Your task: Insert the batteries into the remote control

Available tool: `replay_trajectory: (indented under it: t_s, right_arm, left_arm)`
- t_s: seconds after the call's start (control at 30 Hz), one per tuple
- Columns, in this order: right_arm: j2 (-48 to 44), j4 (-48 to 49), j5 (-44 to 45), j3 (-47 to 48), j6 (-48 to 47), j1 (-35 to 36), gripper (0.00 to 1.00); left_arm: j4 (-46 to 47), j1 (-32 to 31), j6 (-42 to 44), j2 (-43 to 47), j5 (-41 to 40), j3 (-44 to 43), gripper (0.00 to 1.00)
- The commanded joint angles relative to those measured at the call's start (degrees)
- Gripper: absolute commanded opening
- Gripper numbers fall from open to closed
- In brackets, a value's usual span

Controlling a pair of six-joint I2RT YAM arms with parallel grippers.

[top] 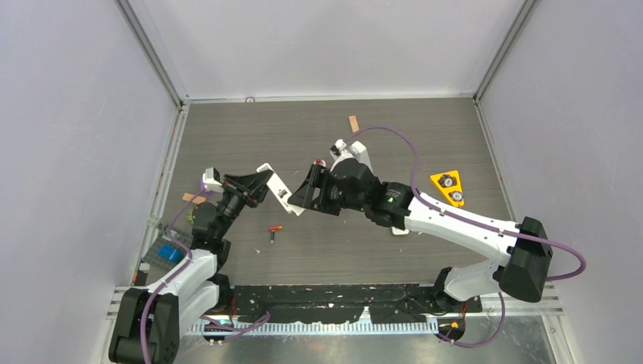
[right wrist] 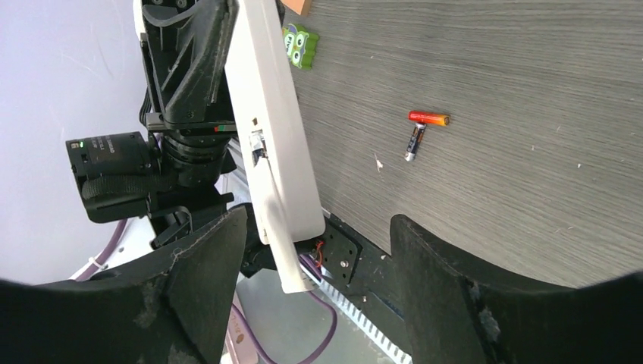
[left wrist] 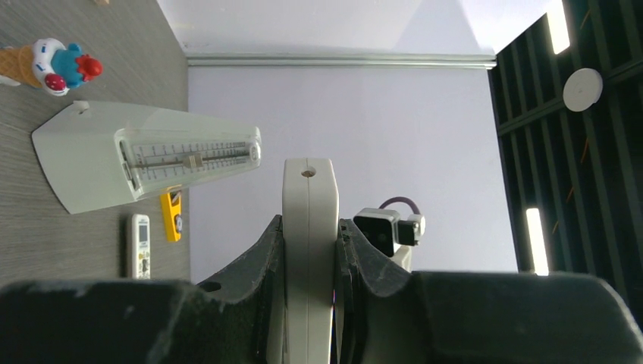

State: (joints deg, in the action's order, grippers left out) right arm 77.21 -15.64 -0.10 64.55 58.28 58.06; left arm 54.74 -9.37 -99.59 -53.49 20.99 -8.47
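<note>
Remote control (top: 274, 183) is being held off the table at centre-left of the overhead view. Left gripper (left wrist: 311, 226) is clamping it edge-on, fingers pinching narrow on its two flat faces, and the free end is pointing up toward frame centre in the left wrist view. Right gripper (right wrist: 318, 226) is hanging just beside the remote's other end with fingers spread wide, holding nothing. Batteries (right wrist: 428, 118) are lying on the table (right wrist: 515, 189) at upper right of the right wrist view. Two are showing, close together at an angle and well apart from both grippers. Can't tell from these views whether the cover is on or off.

Risks, as a judgement:
- **Remote slipping:** the right fingers are sitting so near the remote's end that a sideways move is likely knocking or levering it. It is a slim smooth bar in a narrow pinch, so it is risking twisting or slipping out.
- **Cover dropping:** if the cover is being pried off here, it could be popping loose and falling to the table or past the near edge.
- **Batteries rolling:** they are tiny and round, so a wide-open approach is risking rolling them away, or catching both at once since they are lying together.
- **Wrong polarity:** this is looking possible at insertion, with the battery ends hard to read.

Metronome (left wrist: 144, 155) and the short buttoned remote (left wrist: 138, 245) are sitting at left of the left wrist view, away from the action, so low risk.
</note>
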Motion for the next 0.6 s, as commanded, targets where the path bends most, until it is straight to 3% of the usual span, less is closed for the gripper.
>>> replay_trajectory:
  t_s: [0.0, 0.57]
  right_arm:
    - [-0.27, 6.11, 1.20, -0.61, 3.91, 0.20, 0.73]
    - [2.80, 12.67, 2.50, -3.62, 11.46, 0.96, 0.56]
  left_arm:
    - [6.37, 0.12, -2.67, 0.13, -1.84, -1.21, 0.00]
    - [14.26, -0.04, -7.53, -3.35, -4.76, -1.21, 0.00]
